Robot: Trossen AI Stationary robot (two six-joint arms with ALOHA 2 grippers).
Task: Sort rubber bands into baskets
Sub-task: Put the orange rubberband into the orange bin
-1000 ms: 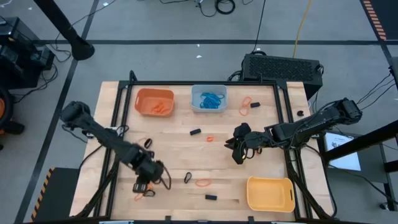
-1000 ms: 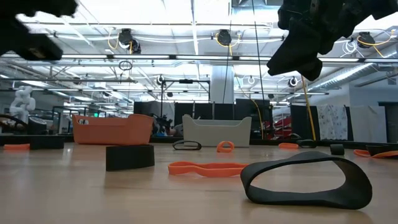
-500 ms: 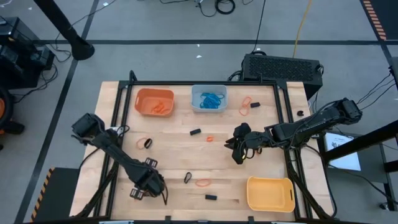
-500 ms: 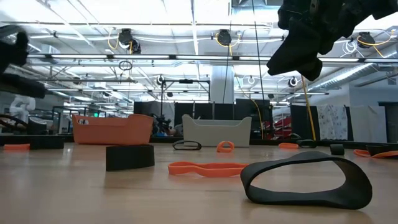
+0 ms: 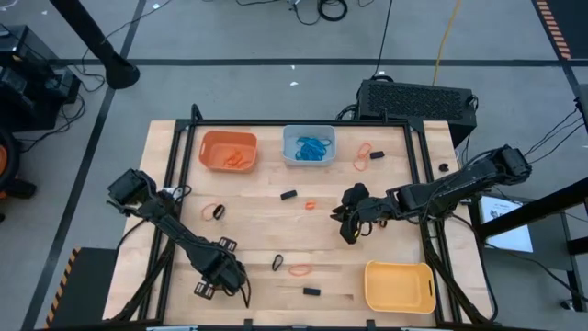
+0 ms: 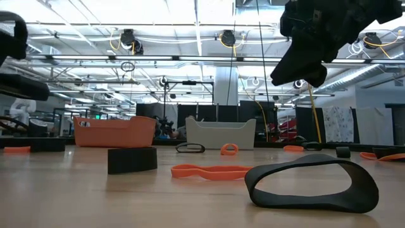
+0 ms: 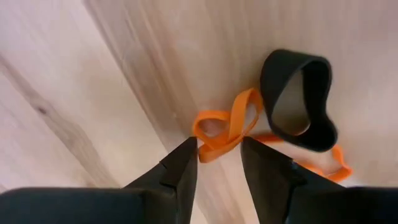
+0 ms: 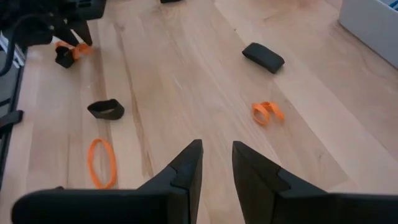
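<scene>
Now the left tool (image 5: 209, 287) has been carried, over the last second, down toward the near edge of the tabletop (image 5: 266, 221), close to its left corner, and is poised there. Its fingers are spread a little, with a twisted orange band (image 7: 225, 131) lying just ahead of the gap and a black band (image 7: 297, 99) touching that orange one. No band is pinched yet, so a pick-up appears to be the step in hand, and the orange basket (image 5: 228, 151) at the far edge would be its likely goal. The blue-grey basket (image 5: 309, 146) beside it already holds blue bands, while the yellow basket (image 5: 400, 286) sits at the near right corner.

The right tool (image 5: 347, 223) has hardly shifted; it hangs above the middle of the tabletop, right of centre, its fingers slightly parted and empty.

Little room is left between the left tool and the near edge, so a straight lift is judged safer than any sideways sweep. The middle of the tabletop is open but strewn with loose bands (image 5: 300, 270).
</scene>
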